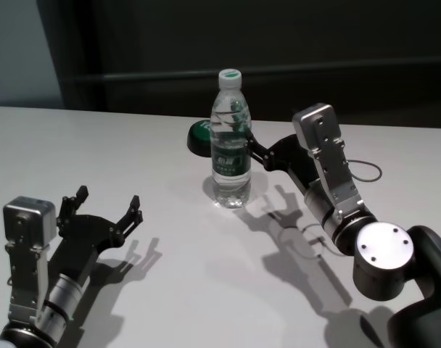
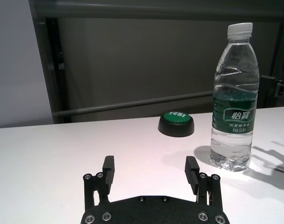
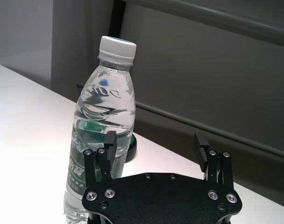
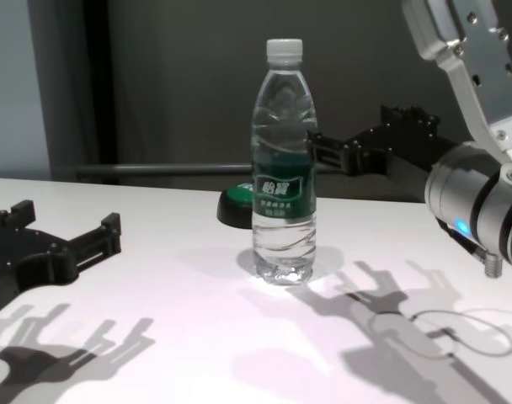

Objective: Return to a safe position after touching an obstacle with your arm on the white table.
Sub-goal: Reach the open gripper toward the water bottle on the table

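Note:
The clear water bottle with a white cap and a dark green label stands upright mid-table on the white table. My right gripper is open and reaches in from the right at label height. One fingertip is right at the bottle's side; I cannot tell if they touch. In the right wrist view the bottle stands just before one finger, beside the open gripper. My left gripper is open and empty, low over the table at the near left, well apart from the bottle.
A low black dome button with a green top sits just behind the bottle, also in the left wrist view. A thin cable loop hangs off the right forearm. A dark wall with a rail runs behind the table's far edge.

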